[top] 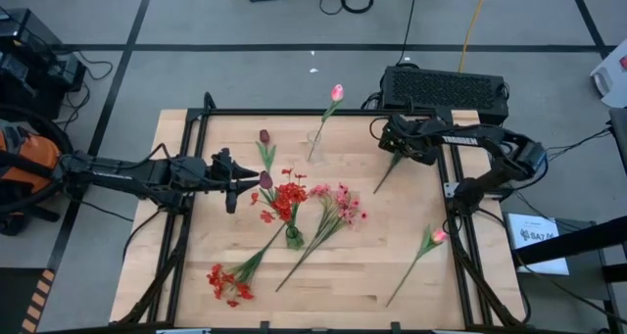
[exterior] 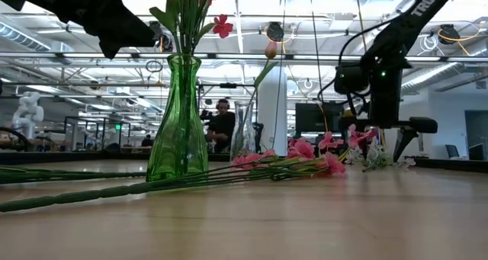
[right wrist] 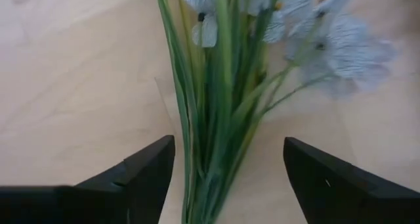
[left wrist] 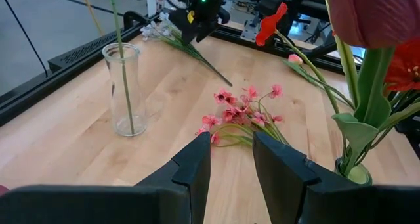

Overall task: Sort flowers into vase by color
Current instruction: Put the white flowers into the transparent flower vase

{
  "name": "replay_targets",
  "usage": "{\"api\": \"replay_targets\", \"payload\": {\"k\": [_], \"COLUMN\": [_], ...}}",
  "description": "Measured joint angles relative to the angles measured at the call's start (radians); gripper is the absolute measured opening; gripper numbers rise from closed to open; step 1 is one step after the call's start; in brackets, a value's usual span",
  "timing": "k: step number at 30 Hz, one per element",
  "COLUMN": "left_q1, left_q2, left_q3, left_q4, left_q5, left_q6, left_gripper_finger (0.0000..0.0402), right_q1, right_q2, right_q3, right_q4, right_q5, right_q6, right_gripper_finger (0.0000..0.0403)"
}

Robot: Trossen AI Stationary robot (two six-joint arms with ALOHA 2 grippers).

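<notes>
A green vase [top: 292, 238] near the table's middle holds red flowers [top: 286, 199] and one maroon tulip [top: 265, 136]. My left gripper [top: 231, 182] hovers open just left of them, with nothing between its fingers [left wrist: 231, 168]. A clear vase [top: 314, 146] at the far middle holds one pink tulip [top: 336, 92]. A whitish-lavender spray [right wrist: 308, 33] lies flat on the table at the far right. My right gripper [right wrist: 226, 178] points down over it, open, one finger on either side of its green stems [right wrist: 216, 138] without touching them.
Lying on the table are a pink spray [top: 338, 205] at the middle, a maroon tulip beyond the green vase, a red cluster [top: 227, 283] at the near left and a pink tulip [top: 437, 237] at the near right. A black box [top: 443, 89] stands behind the far edge.
</notes>
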Motion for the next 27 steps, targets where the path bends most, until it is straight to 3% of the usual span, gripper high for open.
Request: {"api": "replay_targets", "payload": {"k": [9,12,16,18,20,27], "left_q1": [0.0,0.0,0.0,0.0,0.0,0.0], "left_q2": [0.0,0.0,0.0,0.0,0.0,0.0], "left_q3": [0.0,0.0,0.0,0.0,0.0,0.0], "left_q4": [0.0,0.0,0.0,0.0,0.0,0.0], "left_q5": [0.0,0.0,0.0,0.0,0.0,0.0], "left_q6": [0.0,0.0,0.0,0.0,0.0,0.0], "left_gripper_finger": [0.0122,0.0122,0.0122,0.0122,0.0122,0.0122], "right_q1": [0.002,0.002,0.003,0.003,0.003,0.009], "right_q2": [0.112,0.123,0.117,0.098,0.065,-0.183], "right_q3": [0.006,0.006,0.005,0.004,-0.002,-0.002], "right_q4": [0.071,0.074,0.084,0.094,0.106,0.136], "right_q5": [0.005,0.001,-0.016,-0.028,-0.046,-0.059], "right_q6": [-0.042,-0.072,-0.127,-0.169,-0.207,-0.29], "right_gripper_finger": [0.025,0.0204,0.0104,0.0046,0.0016,0.0015]}}
